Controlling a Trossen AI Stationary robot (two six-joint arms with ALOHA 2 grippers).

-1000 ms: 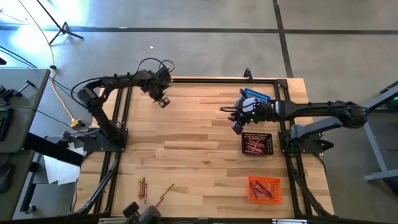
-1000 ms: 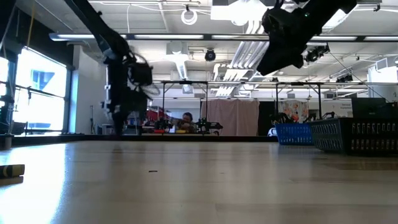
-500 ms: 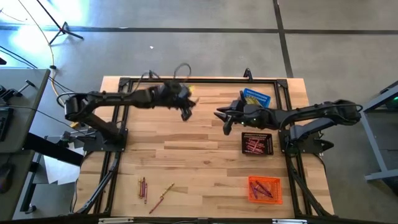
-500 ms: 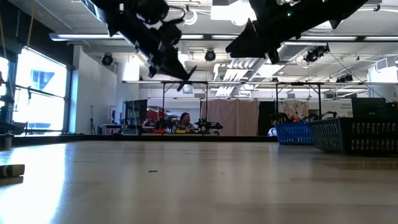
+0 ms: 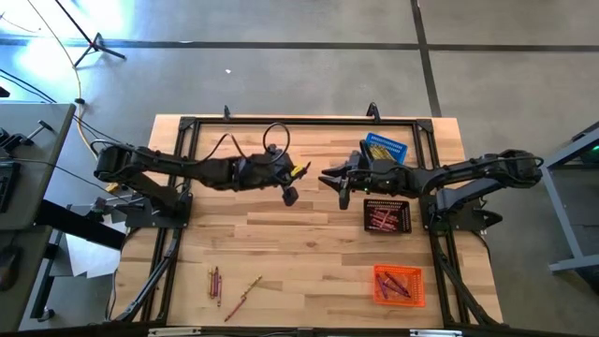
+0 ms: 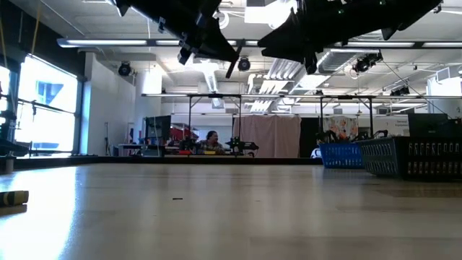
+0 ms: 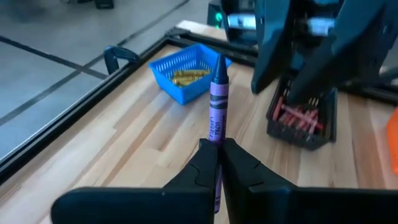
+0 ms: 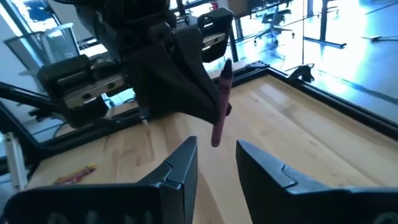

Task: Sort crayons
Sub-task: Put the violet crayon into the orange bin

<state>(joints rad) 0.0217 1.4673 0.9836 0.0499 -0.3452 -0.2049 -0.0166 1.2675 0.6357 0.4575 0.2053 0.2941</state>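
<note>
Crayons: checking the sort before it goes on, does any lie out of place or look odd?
A few loose crayons lie on the table's near edge, outside any basket. The left tool holds a purple crayon upright, facing the right tool.

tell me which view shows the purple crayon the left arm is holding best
The left wrist view: the purple crayon stands upright, wrapper and tip clear, pinched by the left gripper. The right wrist view shows it more dimly beyond the open right gripper. In the high and low views it is only a small, thin stick.
</note>
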